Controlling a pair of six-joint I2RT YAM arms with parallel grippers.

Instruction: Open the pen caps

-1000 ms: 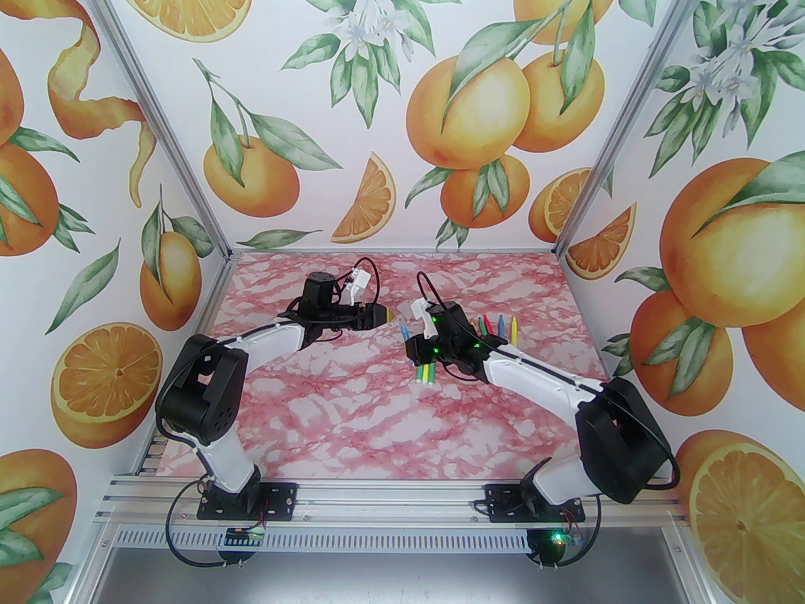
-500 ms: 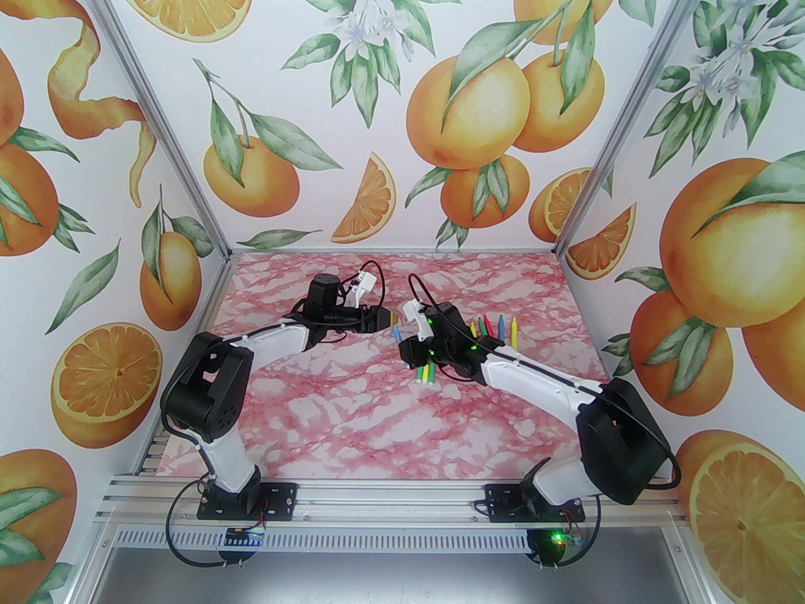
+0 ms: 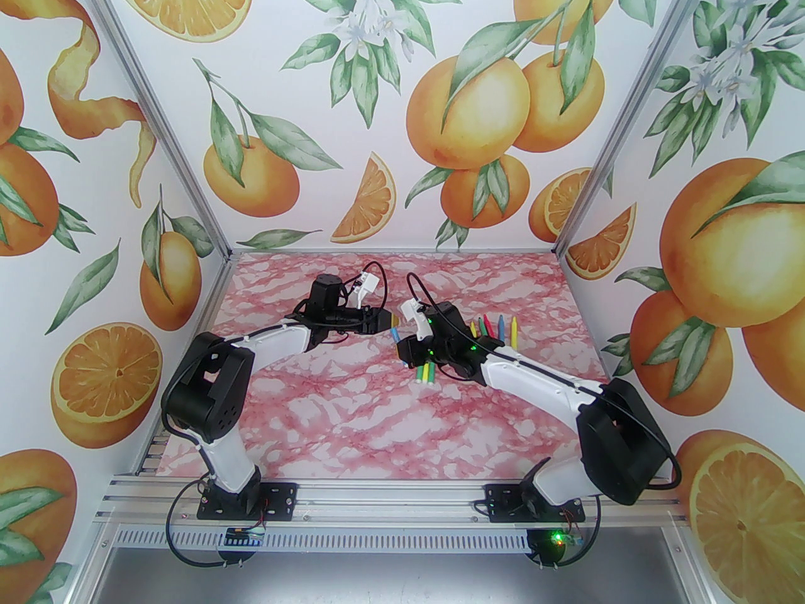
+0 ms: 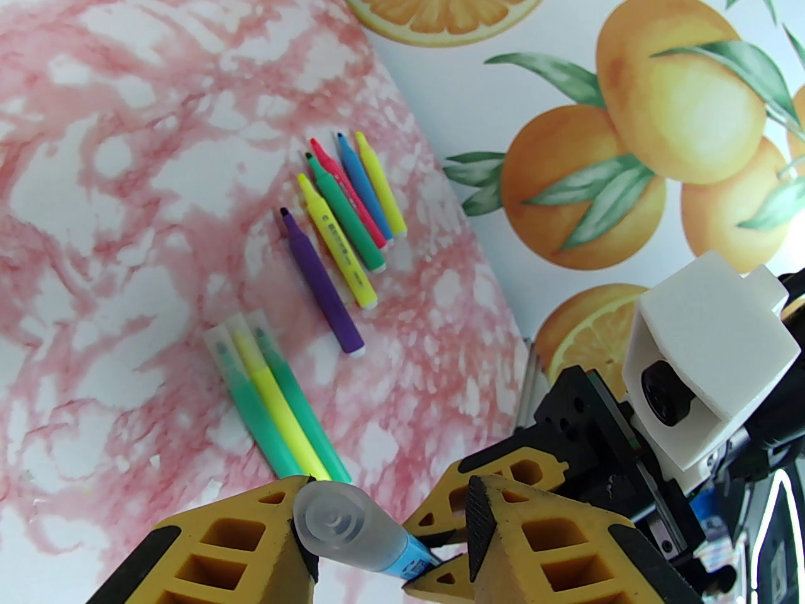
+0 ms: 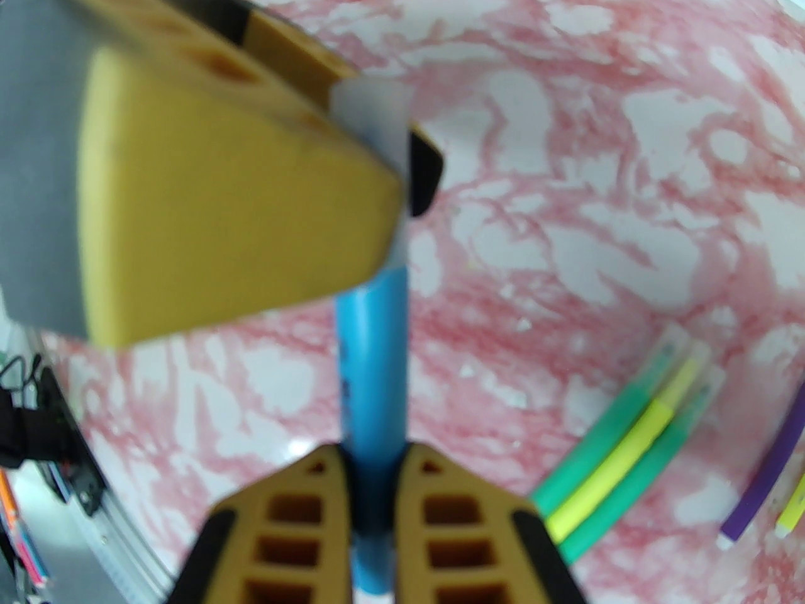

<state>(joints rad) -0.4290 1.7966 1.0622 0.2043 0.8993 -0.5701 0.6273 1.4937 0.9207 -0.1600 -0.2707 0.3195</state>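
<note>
I think the step in hand is pulling the cap off the blue pen. The right end effector is pressed tight on the blue body of the pen. It holds the pen up over the counter, with the capped end pointing at the other arm. The left end effector is spread a little around the cap. One finger touches the cap. There is a small gap to the other finger, so it is not pinching the cap yet.

To do this well, I think the left one should squeeze only the cap and not the blue part. If it grabs both, the cap will not come off. Then it should pull straight along the pen, not sideways, while the right one holds firm. A crooked pull could make the pen slip out of the grip. The cap looks smooth and round, so a soft squeeze may slide off it.

The cap is short, see-through and a bit milky. Its end is round and flat with a little ring on it. It sits on the end of the blue pen, up in the air between the two arms.

Three more pens, two green and one yellow, lie side by side on the counter with milky caps on. Near them, six pens lie with bare tips.
</note>
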